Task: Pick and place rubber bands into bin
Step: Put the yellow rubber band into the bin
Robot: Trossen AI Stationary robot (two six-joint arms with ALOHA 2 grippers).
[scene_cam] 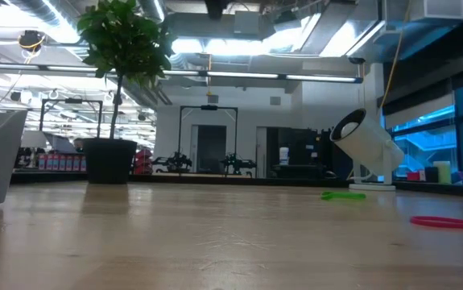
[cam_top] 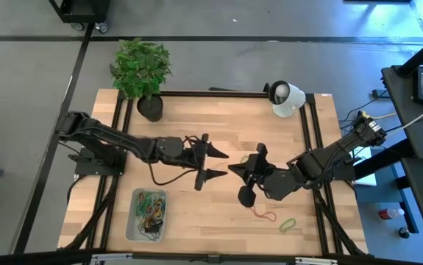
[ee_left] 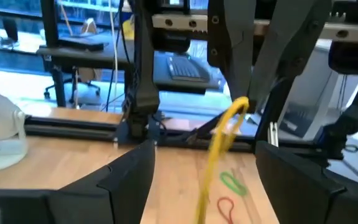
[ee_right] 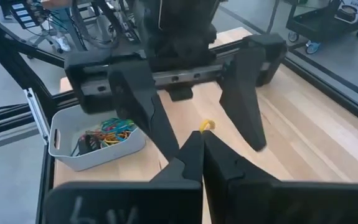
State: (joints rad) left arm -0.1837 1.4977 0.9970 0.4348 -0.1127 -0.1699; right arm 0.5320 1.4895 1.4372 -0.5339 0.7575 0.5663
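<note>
My right gripper (cam_top: 233, 168) (ee_right: 202, 142) is over the middle of the table, shut on a yellow rubber band (ee_right: 207, 126). My left gripper (cam_top: 224, 165) (ee_left: 203, 149) faces it, open, and the band (ee_left: 219, 146) hangs between its two fingers without touching them. The pale grey bin (cam_top: 147, 215) (ee_right: 98, 146) stands by the near edge, left of both grippers, with several coloured bands (cam_top: 149, 210) in it. A red band (cam_top: 264, 215) and a green band (cam_top: 288, 224) lie flat on the table near the right gripper. My right gripper pinches the yellow band by its upper end (ee_left: 241, 104) between the two fingertips (ee_left: 253, 87). The fingers reach toward the table's left. The band hangs slack below them as a narrow loop; its lower end runs out of the left wrist view.
A black pot with a green plant (cam_top: 150, 107) stands at the far left corner. A white rounded device (cam_top: 286, 98) sits at the far right. Black frame rails (cam_top: 310, 140) run along the table's sides. Bare wood (cam_top: 218, 213) lies between the bin and the loose bands.
</note>
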